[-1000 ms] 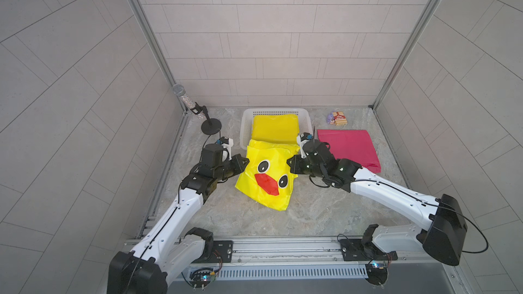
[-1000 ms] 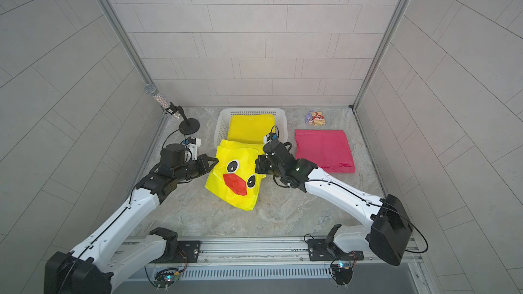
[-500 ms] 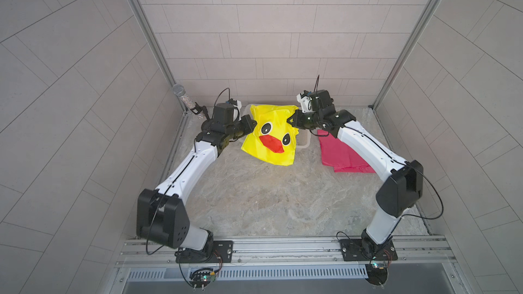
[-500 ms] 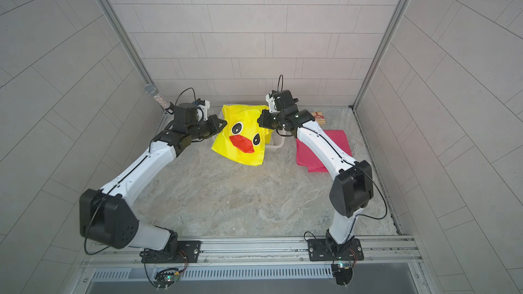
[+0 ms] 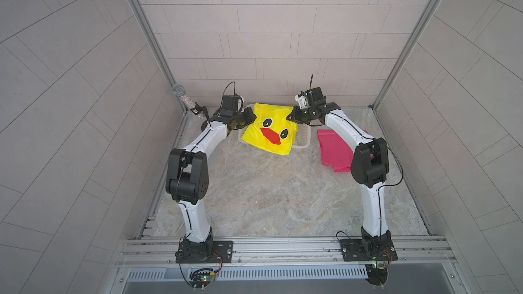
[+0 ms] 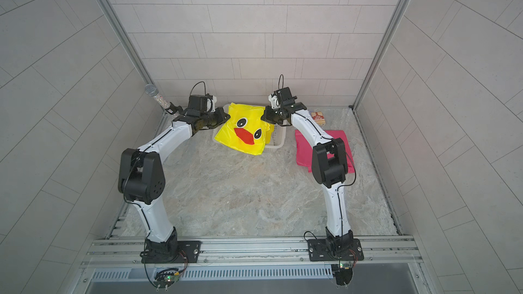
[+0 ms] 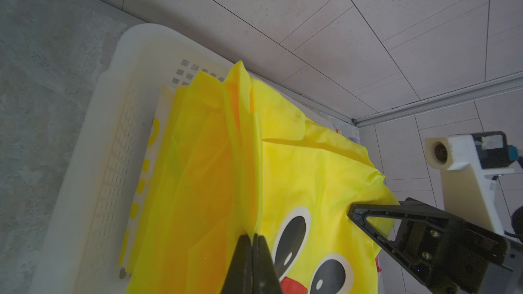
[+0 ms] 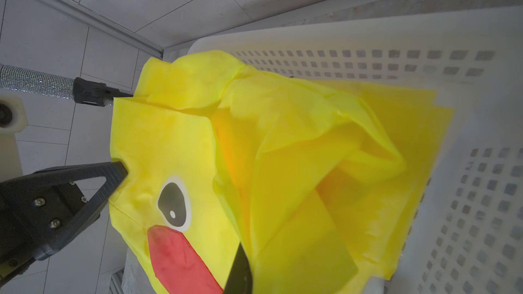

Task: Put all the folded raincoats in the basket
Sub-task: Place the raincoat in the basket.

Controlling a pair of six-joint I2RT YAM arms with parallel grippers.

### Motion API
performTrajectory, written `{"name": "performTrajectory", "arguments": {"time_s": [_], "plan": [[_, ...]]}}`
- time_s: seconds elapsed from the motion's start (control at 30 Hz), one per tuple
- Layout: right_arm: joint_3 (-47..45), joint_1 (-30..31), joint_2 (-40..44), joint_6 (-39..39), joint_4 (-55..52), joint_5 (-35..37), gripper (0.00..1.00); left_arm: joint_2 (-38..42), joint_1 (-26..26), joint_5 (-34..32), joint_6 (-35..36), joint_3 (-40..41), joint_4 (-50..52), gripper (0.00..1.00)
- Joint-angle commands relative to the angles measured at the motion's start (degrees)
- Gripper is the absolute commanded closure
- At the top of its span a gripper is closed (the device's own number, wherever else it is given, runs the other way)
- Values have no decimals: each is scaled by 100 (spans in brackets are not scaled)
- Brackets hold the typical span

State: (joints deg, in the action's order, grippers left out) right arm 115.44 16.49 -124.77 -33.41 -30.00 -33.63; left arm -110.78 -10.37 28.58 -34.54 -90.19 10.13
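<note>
We are holding the yellow raincoat (image 5: 268,131) above the basket (image 5: 304,137) at twelve o'clock, left gripper (image 5: 252,116) and right gripper (image 5: 290,116) both pinching its top corners.

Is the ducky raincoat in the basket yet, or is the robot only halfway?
About halfway. The folded raincoat is up off the table. The left gripper and right gripper each pinch a top corner, dangling it over the basket. Lowering it in and letting go is left.
</note>
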Motion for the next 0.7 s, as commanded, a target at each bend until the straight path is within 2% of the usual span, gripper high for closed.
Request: {"name": "performTrajectory", "arguments": {"time_s": [0.0, 0.23, 0.33, 0.4, 0.43, 0.47, 0.5, 0.6, 0.67], "plan": [[189, -135, -183, 88, 237, -135, 100, -434, 51, 207, 181, -512, -175, 98], [920, -352, -871, 129, 189, -249, 100, -1028, 62, 156, 259, -1111, 102, 96], [1098, -408, -1053, 191, 166, -345, 97, -1085, 64, 110, 290, -1085, 144, 89], [1126, -418, -1096, 220, 165, -363, 83, -1105, 74, 29, 323, -1131, 256, 74], [1121, -427, -1104, 221, 161, -360, 71, -1129, 71, -6, 349, -1189, 351, 64], [1129, -436, -1093, 221, 161, -372, 54, -1162, 72, -27, 382, -1288, 494, 50], [1130, -445, -1065, 210, 146, -388, 44, -1184, 73, -13, 427, -1406, 653, 40], [1130, -476, -861, 212, 85, -377, 31, -1138, 63, 54, 579, -1730, 1098, 27], [1131, -503, -636, 237, -25, -287, 28, -992, 71, -61, 771, -1914, 1466, 14]]}}
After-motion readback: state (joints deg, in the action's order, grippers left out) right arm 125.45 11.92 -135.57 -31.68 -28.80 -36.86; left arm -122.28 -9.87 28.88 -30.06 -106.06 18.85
